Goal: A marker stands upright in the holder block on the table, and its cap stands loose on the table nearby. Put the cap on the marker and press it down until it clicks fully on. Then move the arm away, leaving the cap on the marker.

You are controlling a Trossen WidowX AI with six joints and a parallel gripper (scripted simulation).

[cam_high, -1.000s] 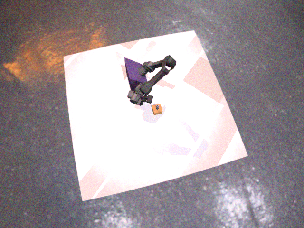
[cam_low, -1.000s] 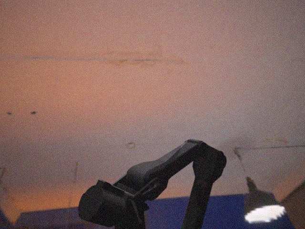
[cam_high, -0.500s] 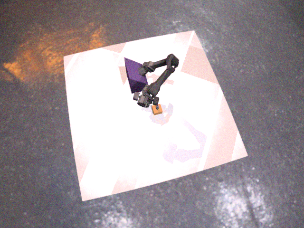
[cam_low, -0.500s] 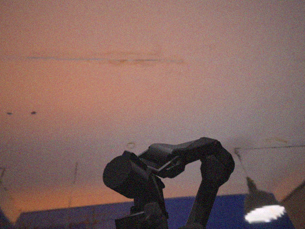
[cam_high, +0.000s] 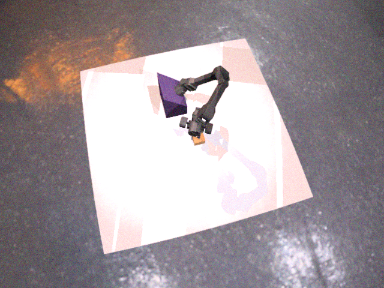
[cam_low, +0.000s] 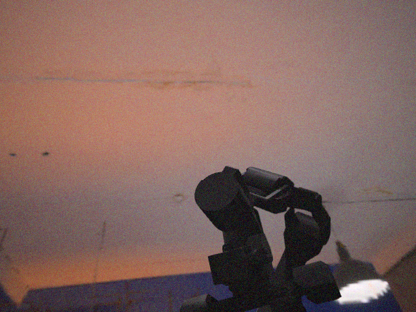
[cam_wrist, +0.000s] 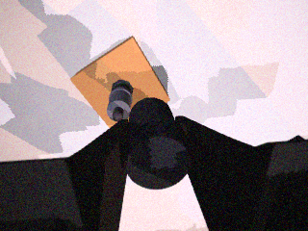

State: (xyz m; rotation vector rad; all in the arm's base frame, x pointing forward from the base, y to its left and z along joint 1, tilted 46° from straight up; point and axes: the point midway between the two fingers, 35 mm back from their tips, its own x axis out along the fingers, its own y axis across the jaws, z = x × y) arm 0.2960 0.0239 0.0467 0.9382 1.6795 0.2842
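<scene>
Marker [cam_wrist: 119,100]: stands upright in the orange holder block [cam_wrist: 96,84]; in the wrist view it sits up and left of the cap, tip end toward the camera.
Cap [cam_wrist: 153,144]: dark, round, clamped between the fingers of the gripper [cam_wrist: 155,159]; its axis looks roughly parallel to the marker's.
Offset: cap and marker are close but not in line; judged need is a short sideways shift toward the marker before descent.
Purple block [cam_high: 170,95]: well apart from the holder block.
Table [cam_high: 133,173]: open room around the holder block on all visible sides.
</scene>
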